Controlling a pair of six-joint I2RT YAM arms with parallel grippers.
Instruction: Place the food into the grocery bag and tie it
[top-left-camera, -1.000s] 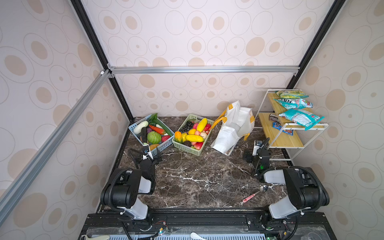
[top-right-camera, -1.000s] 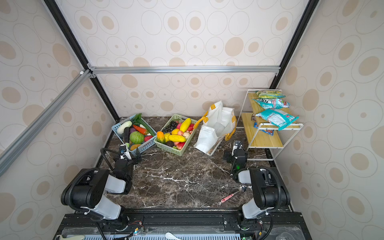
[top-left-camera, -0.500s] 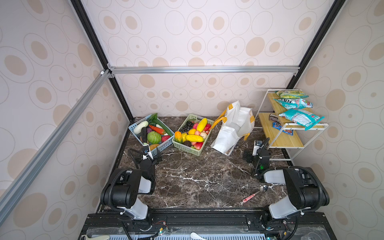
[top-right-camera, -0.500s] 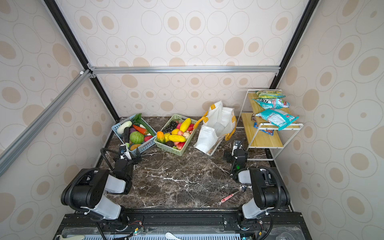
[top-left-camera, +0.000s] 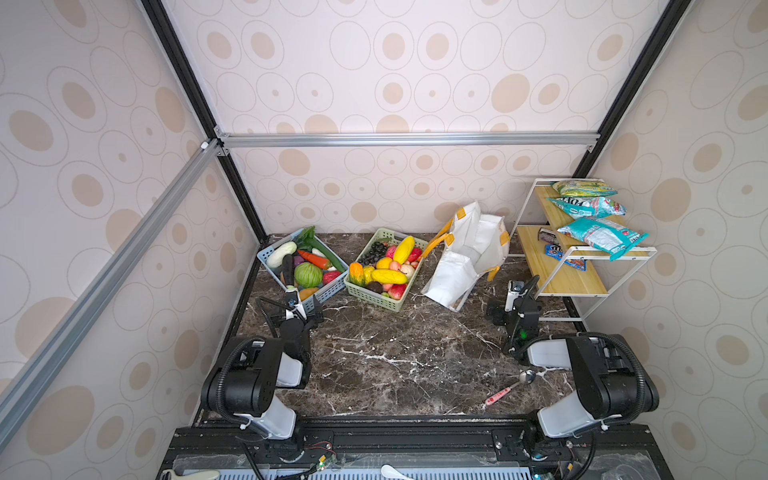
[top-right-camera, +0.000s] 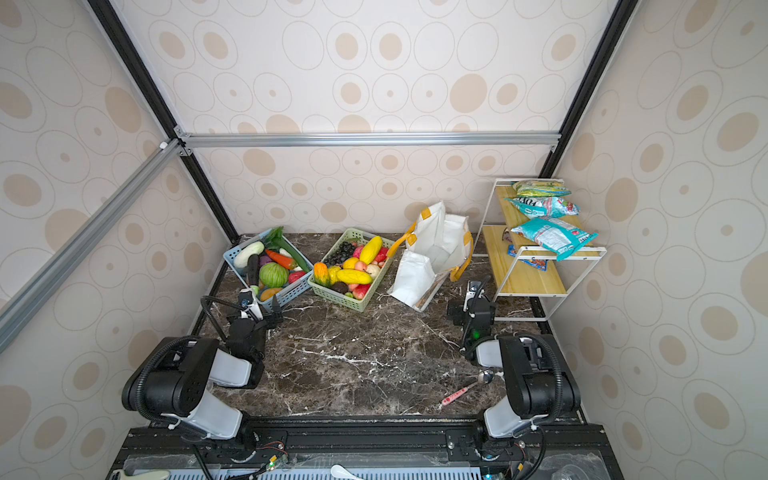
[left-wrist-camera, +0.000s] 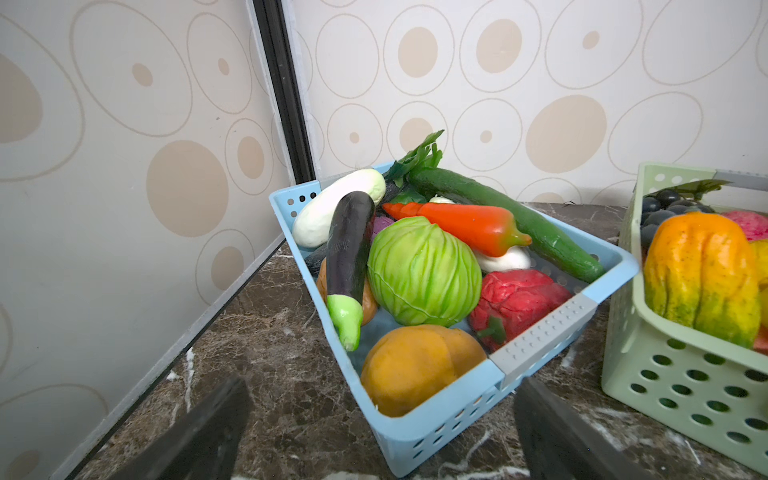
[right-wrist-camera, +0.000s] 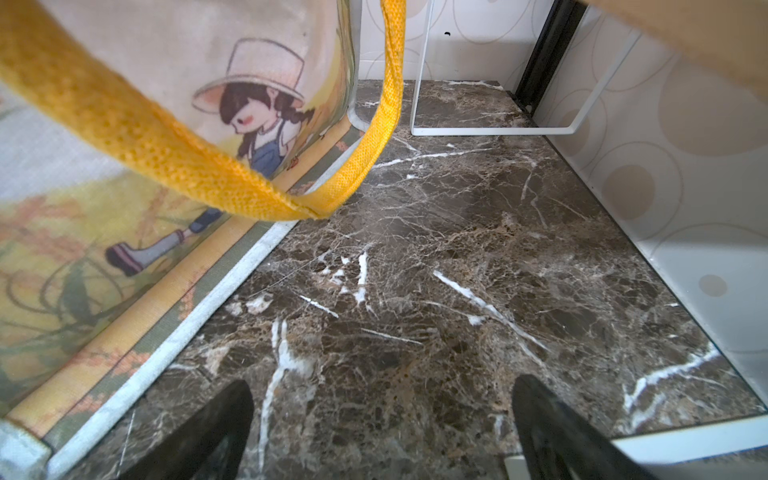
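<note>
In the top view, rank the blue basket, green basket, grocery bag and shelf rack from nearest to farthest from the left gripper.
From the left gripper:
1. blue basket, directly ahead, back left.
2. green basket, beside it, toward centre.
3. grocery bag, right of centre.
4. shelf rack, far right.

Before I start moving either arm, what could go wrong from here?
The bag leans with its mouth partly collapsed, so a drop may miss the opening.
Its yellow handle hangs just ahead of the open right gripper and could snag.
The eggplant pokes over the blue basket rim; a nudge could tip it out.
</note>
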